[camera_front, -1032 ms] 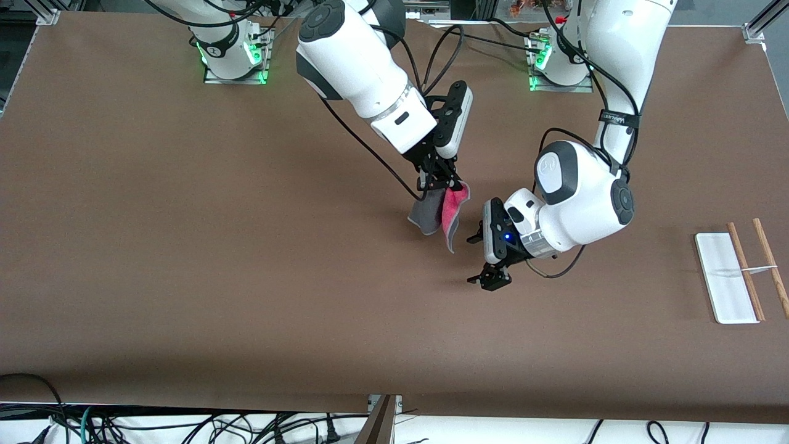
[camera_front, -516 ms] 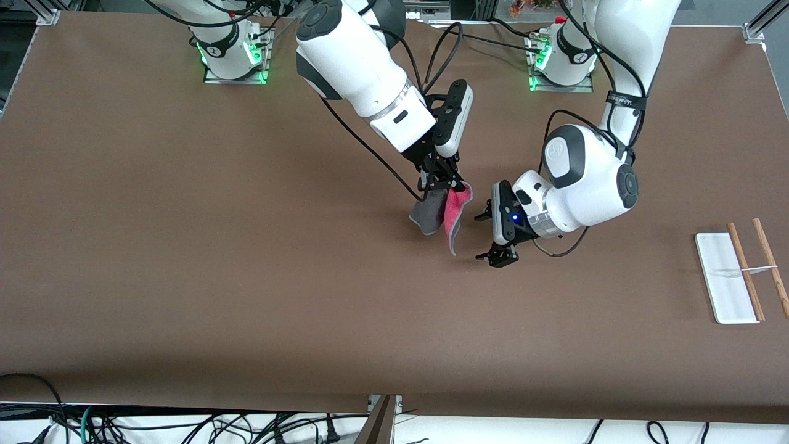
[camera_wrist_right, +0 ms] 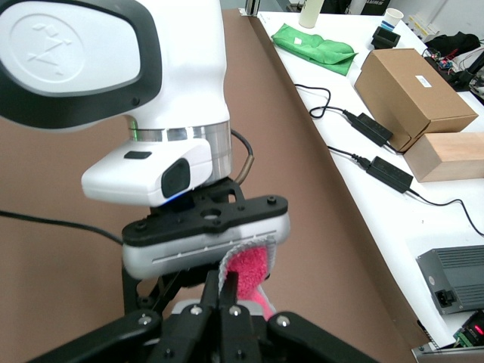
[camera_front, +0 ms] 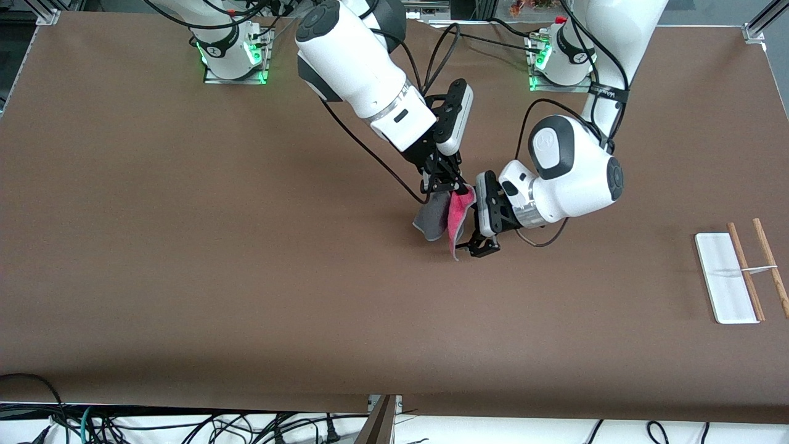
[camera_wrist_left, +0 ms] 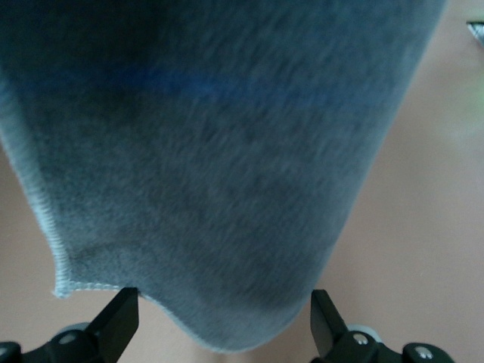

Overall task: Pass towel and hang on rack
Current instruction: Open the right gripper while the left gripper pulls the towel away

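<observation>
Front view shows the right gripper (camera_front: pixel 442 183) pinching the towel (camera_front: pixel 445 219) so it dangles mid-table, letting the left gripper (camera_front: pixel 478 229), fingers spread, straddle it; rack (camera_front: pixel 736 275) waits at the left arm's end.

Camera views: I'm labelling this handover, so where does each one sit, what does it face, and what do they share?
Front view: high across the table, facing both arms; right gripper holds the towel, rack at the left arm's end.
Left wrist view: faces the towel between its open fingers.
Right wrist view: faces the left gripper over its shut fingers.
Shared: the towel.
</observation>
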